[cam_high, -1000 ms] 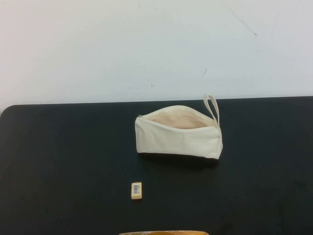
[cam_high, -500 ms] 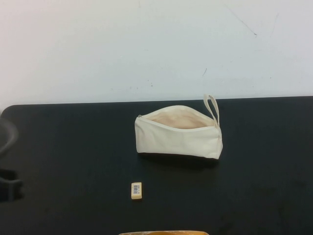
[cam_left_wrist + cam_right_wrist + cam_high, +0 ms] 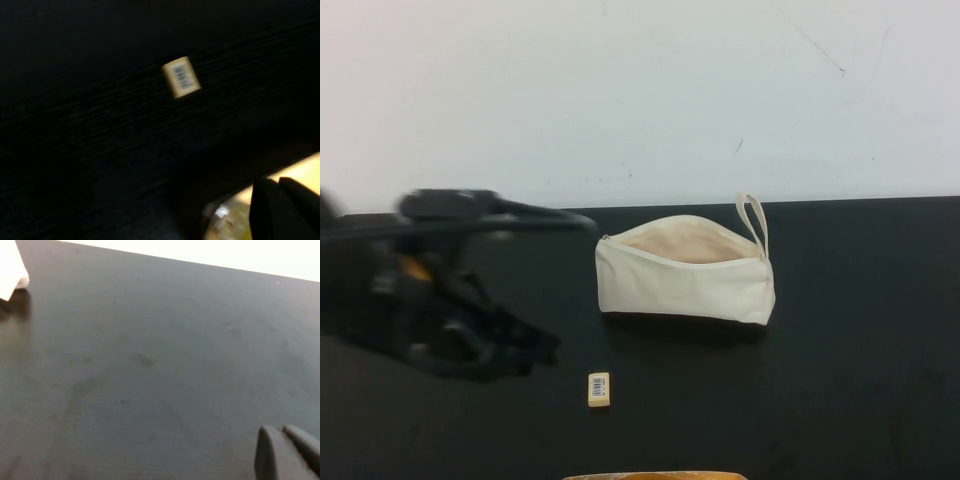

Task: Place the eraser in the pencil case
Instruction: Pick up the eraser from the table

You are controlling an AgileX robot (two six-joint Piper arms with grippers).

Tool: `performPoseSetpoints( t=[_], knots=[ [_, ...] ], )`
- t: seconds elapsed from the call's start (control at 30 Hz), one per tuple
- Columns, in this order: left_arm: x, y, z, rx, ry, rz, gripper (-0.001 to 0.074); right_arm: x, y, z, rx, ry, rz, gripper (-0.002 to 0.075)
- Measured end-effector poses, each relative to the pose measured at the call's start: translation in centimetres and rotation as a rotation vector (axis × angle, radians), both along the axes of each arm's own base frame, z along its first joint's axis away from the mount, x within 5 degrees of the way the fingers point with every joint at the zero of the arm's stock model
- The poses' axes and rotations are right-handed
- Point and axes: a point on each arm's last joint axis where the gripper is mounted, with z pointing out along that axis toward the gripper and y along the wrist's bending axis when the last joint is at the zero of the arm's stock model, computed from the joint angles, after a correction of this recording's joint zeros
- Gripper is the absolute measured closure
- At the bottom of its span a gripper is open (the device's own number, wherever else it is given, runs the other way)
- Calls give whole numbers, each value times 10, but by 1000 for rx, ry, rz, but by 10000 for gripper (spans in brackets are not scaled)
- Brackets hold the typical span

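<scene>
Eraser (image 3: 599,389) lies flat on the table (image 3: 860,400), near the case (image 3: 685,278), on its camera side. Left gripper (image 3: 525,350) hovers left of eraser; fingertips together. Right gripper (image 3: 287,452): fingertips together, well apart from case.

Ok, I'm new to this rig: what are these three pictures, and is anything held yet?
It's a two-armed robot at a black table. The high view looks down from the robot's side; the other two come from cameras on its wrists. The blurred dark shape at left is the left arm, its left gripper near the eraser, which lies loose on the table. The open pencil case sits behind. The right gripper only shows at its own camera's edge, over bare table. Nothing is held.
</scene>
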Motion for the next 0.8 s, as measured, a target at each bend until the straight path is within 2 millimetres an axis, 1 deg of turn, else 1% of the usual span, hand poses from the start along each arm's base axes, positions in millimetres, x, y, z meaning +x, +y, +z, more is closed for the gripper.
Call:
performPoseSetpoints(
  t=[0.2, 0.33, 0.37, 0.43, 0.57, 0.63, 0.7, 0.8],
  knots=[
    [27, -39, -33, 179, 50, 11, 736, 0, 0, 0, 0, 0, 0, 727],
    [49, -56, -54, 214, 104, 61, 729, 0, 0, 0, 0, 0, 0, 727],
    [54, -59, -61, 221, 120, 66, 714, 0, 0, 0, 0, 0, 0, 727],
    [63, -64, -72, 230, 145, 72, 661, 0, 0, 0, 0, 0, 0, 727],
    [76, -72, -93, 254, 187, 72, 501, 0, 0, 0, 0, 0, 0, 727],
    [81, -75, -99, 257, 200, 72, 437, 0, 0, 0, 0, 0, 0, 727],
    [85, -77, -106, 260, 208, 73, 406, 0, 0, 0, 0, 0, 0, 727],
    [89, -80, -116, 262, 206, 68, 391, 0, 0, 0, 0, 0, 0, 727]
  ],
)
